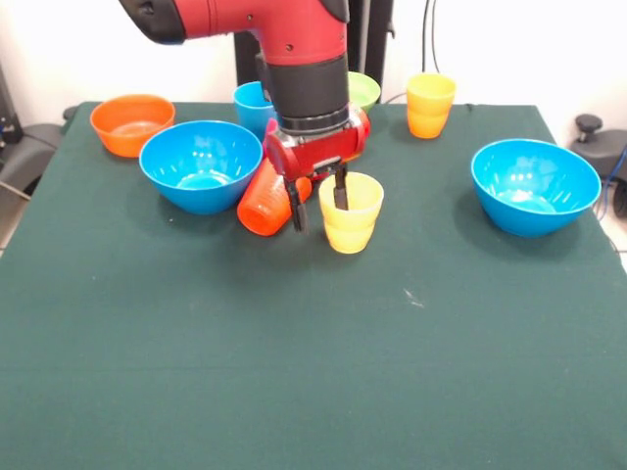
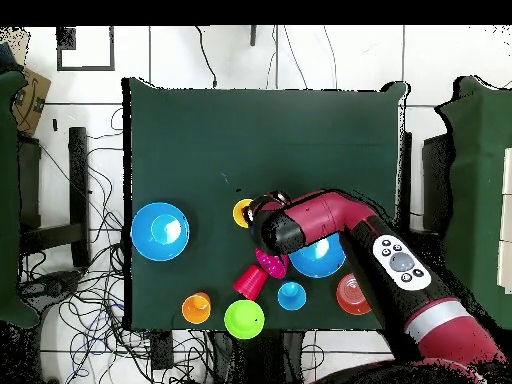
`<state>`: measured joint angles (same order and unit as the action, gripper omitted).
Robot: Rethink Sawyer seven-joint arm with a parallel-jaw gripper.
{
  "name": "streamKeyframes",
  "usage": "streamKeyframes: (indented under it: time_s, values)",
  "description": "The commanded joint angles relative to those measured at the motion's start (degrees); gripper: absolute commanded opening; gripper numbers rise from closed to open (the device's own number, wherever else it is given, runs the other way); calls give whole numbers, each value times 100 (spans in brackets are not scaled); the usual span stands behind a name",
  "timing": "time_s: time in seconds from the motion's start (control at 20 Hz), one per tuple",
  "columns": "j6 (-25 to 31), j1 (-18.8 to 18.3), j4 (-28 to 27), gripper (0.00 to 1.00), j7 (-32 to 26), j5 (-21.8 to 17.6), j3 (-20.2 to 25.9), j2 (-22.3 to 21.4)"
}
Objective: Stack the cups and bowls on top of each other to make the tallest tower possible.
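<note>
My gripper (image 1: 318, 203) hangs over the pale yellow cup (image 1: 351, 217), which stands upright mid-table. One finger (image 1: 340, 189) is inside the cup and the other (image 1: 296, 211) is outside its left wall, with a gap between them. The red cup (image 1: 265, 204) lies on its side, touching the left blue bowl (image 1: 201, 164). The light blue cup (image 1: 251, 103), the lime-green bowl (image 1: 365, 89) and the yellow-orange cup (image 1: 430, 105) stand at the far side. The orange bowl (image 1: 131, 123) is far left and the second blue bowl (image 1: 535, 185) is right. Nothing is stacked.
In the overhead view the arm (image 2: 340, 225) covers part of one blue bowl (image 2: 320, 262) and hides the gripper; the yellow cup (image 2: 242, 212) peeks out beside it. The green table (image 1: 294, 372) has open cloth on the side away from the robot.
</note>
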<state>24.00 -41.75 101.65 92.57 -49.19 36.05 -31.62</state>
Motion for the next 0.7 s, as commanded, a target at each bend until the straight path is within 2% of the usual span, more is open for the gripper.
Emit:
streamKeyframes:
  time_s: [0.05,0.7]
  values:
    - [950,134,307,100,-474,274,-50,-481]
    - [1936,42,452,100,-831,899,108,-602]
